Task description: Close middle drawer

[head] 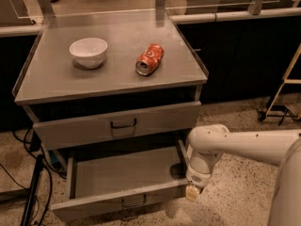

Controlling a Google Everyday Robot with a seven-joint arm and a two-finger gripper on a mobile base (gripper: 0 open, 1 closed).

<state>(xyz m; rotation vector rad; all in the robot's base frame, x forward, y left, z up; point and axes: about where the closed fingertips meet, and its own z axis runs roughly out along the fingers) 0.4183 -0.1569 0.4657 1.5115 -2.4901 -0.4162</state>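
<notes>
Beige speckled stone flooring (235, 121) is spread across the room, and dark counter fronts under a pale rail (235, 15) are seen behind and to the right. A grey metal cabinet with a flat, lipped top (117, 79) is placed in the middle, with black cables (28, 192) laid on the floor at its left. A white, smooth-shelled robot arm (254, 142) is extended in from the right.

The middle drawer (127, 173), a wide shallow grey metal tray with a small dark bar handle (134, 202), is pulled well out, so that its bare inside is exposed. The taller grey drawer front above it (155, 121) is divided from the cabinet top by a dark gap.

A white round bowl (88, 52) is set upright on the top towards the left, and an orange-red drinks can (149, 59) is laid on its side near it, apart from it.

The small tan gripper (193, 192) is held pointing down just beside the front right corner of the middle drawer; it is closed.
</notes>
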